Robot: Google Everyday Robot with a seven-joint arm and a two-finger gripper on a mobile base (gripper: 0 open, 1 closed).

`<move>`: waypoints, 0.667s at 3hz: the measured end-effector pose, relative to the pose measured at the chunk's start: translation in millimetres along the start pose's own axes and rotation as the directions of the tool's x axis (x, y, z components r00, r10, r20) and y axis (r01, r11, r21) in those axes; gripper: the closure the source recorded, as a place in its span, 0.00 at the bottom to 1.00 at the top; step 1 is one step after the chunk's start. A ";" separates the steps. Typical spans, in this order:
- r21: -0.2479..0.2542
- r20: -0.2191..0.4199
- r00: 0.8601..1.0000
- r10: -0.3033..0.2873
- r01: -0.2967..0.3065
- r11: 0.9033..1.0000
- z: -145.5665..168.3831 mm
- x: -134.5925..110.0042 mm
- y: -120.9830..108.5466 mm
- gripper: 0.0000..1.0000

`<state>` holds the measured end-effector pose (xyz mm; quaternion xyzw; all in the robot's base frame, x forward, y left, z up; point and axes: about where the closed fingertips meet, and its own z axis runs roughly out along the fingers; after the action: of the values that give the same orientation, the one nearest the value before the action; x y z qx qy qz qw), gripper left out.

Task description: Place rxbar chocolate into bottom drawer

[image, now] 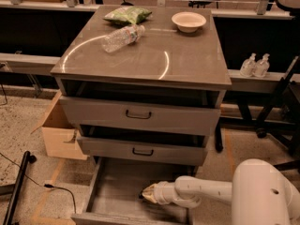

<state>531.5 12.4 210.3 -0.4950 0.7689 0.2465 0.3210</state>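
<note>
The bottom drawer point(114, 192) of the grey cabinet is pulled out, and its plain grey floor shows. My gripper point(147, 193) reaches in from the right on its white arm and sits low over the drawer floor, right of the middle. A small dark shape point(141, 197) shows at the gripper's tip, close to the floor. I cannot tell whether it is the rxbar chocolate, and no lettering shows.
On the cabinet top lie a green snack bag point(127, 15), a clear water bottle point(123, 37) and a white bowl point(188, 21). The two upper drawers point(138, 115) stand slightly open. A cardboard box point(58, 135) stands to the left. Two small bottles point(255, 64) stand on the right ledge.
</note>
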 end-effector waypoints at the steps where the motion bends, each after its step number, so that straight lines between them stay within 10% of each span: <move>1: 0.053 -0.001 1.000 0.024 -0.023 0.998 3.7 0.5 -6.5 0.15; 2: 0.130 0.028 0.998 0.047 -0.050 0.990 -10.1 -8.8 -17.1 0.13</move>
<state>547.3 4.1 222.6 -0.4508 0.7912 0.2095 0.3563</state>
